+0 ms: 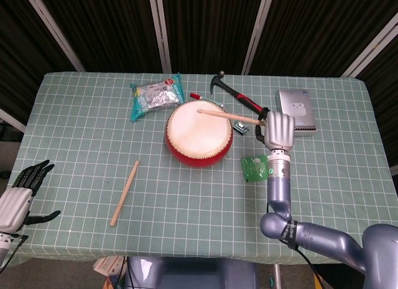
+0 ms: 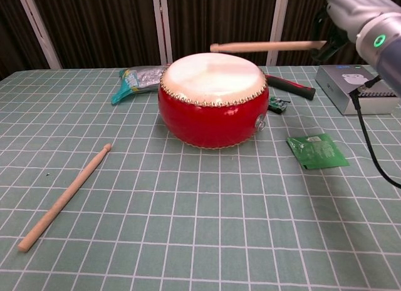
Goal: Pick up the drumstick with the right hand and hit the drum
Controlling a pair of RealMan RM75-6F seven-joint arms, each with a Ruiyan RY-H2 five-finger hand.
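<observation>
We look down on a table covered with a green cloth [image 1: 81, 146] printed in a white grid, set against dark corrugated wall panels [image 1: 106, 28] divided by pale metal strips. Our right hand [image 1: 278, 130] is closed around a drumstick [image 1: 227, 115], which reaches leftward so that its tip sits over the far part of the red drum's [image 1: 199, 135] pale skin; in the chest view the stick [image 2: 266, 46] lies almost level, just above the drumhead [image 2: 212, 69] and not touching it. Our left hand [image 1: 18, 199] hangs off the near left edge of the table, its dark fingers spread and holding nothing. A second drumstick [image 1: 125, 192] lies loose on the cloth, near left of the drum and well apart from it. Behind the drum lie a teal and silver snack packet [image 1: 155, 96] and a hammer [image 1: 236, 95] with a red and black handle. A small green sachet [image 1: 254, 167] rests to the right of the drum, beside our right wrist. Further right sits a grey box [image 2: 354, 87] picturing a pale rounded shape; its small print is too fine for us to read, as is the writing on the packet.
</observation>
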